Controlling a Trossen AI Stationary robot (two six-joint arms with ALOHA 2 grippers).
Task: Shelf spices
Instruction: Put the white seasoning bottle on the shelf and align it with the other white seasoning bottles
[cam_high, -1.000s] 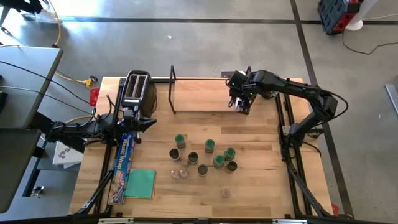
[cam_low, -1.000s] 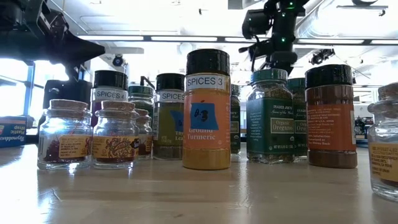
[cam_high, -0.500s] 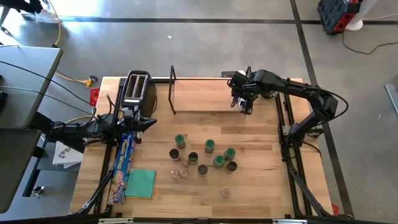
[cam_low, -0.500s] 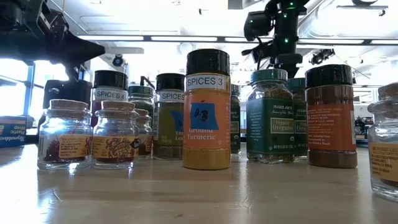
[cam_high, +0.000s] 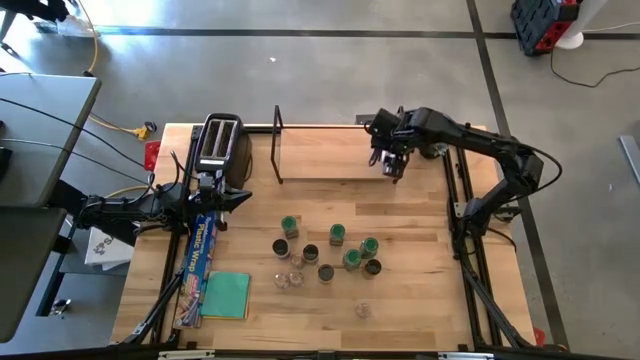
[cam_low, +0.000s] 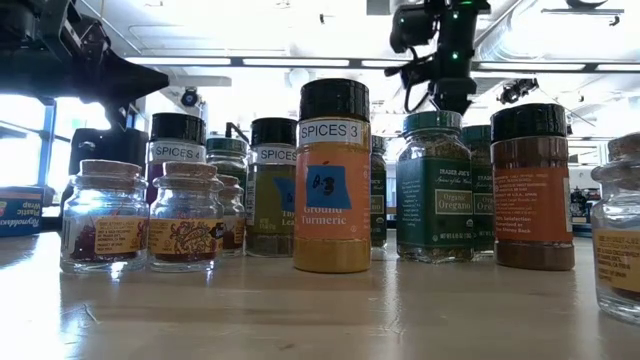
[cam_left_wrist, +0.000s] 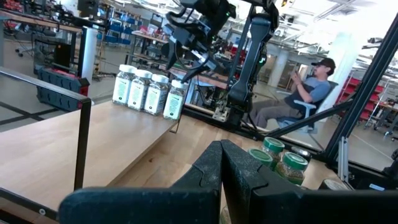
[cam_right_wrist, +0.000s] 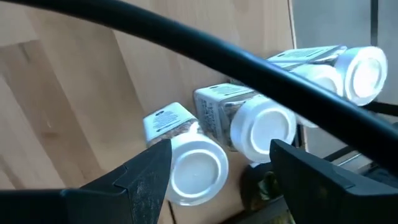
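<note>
1. Spices, four clear squarish jars with white lids (cam_left_wrist: 149, 92), are standing in a row at the far right end of the low light wooden shelf with black wire uprights (cam_high: 330, 160), directly under the right gripper (cam_high: 392, 165).
2. Right gripper's fingers are standing apart, above the nearest white-lidded jar (cam_right_wrist: 198, 163) without touching it.
3. Left of that row, the shelf board is lying bare up to its left upright.
4. Near the table's front, about ten more green-, dark- and cork-lidded jars (cam_high: 330, 255) are clustering.
5. Left gripper (cam_high: 243, 197), clenched, is resting beside the black-and-silver toaster (cam_high: 218, 147).
</note>
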